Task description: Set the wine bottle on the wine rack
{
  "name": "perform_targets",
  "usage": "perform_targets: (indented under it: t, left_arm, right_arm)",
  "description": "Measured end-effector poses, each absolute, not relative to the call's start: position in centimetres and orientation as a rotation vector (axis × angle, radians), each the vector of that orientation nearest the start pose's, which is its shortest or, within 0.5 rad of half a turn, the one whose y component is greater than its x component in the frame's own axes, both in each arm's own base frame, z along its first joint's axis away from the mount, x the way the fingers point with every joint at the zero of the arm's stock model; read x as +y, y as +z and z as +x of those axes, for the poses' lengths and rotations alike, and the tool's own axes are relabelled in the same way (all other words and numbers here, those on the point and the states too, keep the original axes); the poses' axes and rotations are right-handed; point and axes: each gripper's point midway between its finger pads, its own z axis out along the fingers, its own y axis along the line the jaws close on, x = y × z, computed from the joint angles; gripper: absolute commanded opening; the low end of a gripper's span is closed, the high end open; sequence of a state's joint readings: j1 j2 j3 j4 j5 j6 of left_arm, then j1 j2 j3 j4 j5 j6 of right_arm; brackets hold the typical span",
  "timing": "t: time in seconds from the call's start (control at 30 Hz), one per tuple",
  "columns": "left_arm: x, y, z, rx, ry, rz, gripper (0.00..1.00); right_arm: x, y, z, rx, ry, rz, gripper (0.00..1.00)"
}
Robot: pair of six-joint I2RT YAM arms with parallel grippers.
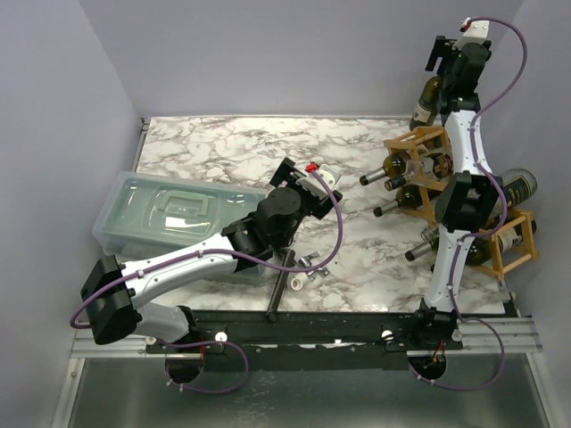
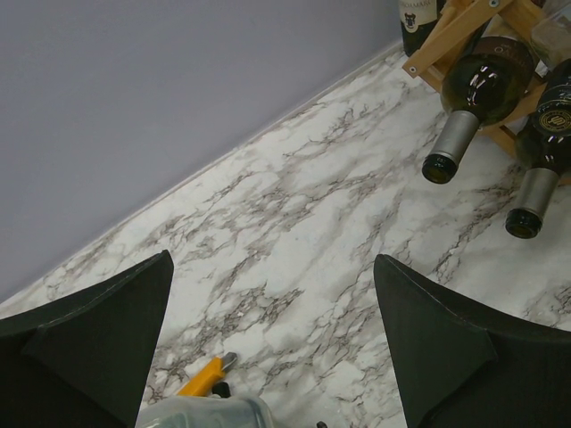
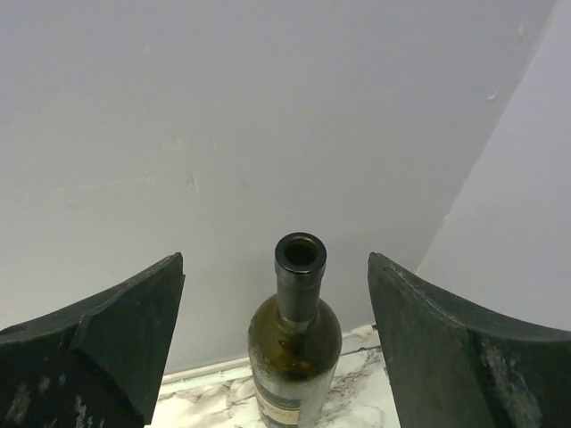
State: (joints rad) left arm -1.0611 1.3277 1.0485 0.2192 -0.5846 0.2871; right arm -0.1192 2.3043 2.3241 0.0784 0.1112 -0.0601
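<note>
Overhead, one upright wine bottle [image 1: 427,103], one wine rack [image 1: 417,138] (stocked)

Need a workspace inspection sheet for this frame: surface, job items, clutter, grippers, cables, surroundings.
Surface: marble-pattern table, no damage seen.
Job's things: rack at far right with racked bottles lying in its cells; upright bottle stands by the back wall, not racked.
Clutter: lidded clear bin at left; white bits near the front edge, unidentifiable.
Grippers: left gripper open, empty, over the table; right gripper open over the upright bottle, clear of it.
Cables: purple cables along both arms, no snag seen.
Surroundings: plain walls on three sides.
</note>
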Motion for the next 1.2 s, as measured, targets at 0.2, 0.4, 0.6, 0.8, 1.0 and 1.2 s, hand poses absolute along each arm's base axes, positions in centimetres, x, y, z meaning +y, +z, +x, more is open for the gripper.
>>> perform_targets:
  t: [0.2, 0.4, 0.6, 0.8, 1.0, 1.2]
  left_arm:
    - [-31.5, 30.7, 29.8, 1.496, -0.122, 0.628, 0.95]
    - [-31.5, 30.7, 29.8, 1.496, -0.122, 0.628, 0.95]
    - [-31.4, 30.7, 29.8, 1.496, -0.122, 0.628, 0.95]
    - [-31.4, 30.7, 29.8, 1.496, -0.122, 0.628, 0.95]
    - [-31.5, 30.7, 29.8, 1.496, -0.122, 0.629, 0.95]
    - [-31.4, 30.7, 29.8, 1.496, -0.122, 0.628, 0.95]
  right_arm:
    - [-12.0, 33.3, 69.5, 1.531, -0.209, 0.121, 0.88]
    - [-12.9, 31.4, 69.9, 1.564, -0.201, 0.123, 0.73]
    - [-13.2, 30.4, 70.2, 1.572, -0.189, 0.137, 0.71]
    - [-13.2, 29.6, 70.6, 1.574, -0.168, 0.134, 0.69]
    - [-13.4, 29.6, 70.8, 1.562, -0.161, 0.137, 0.68]
    - [-13.4, 29.6, 71.2, 1.543, -0.16, 0.133, 0.68]
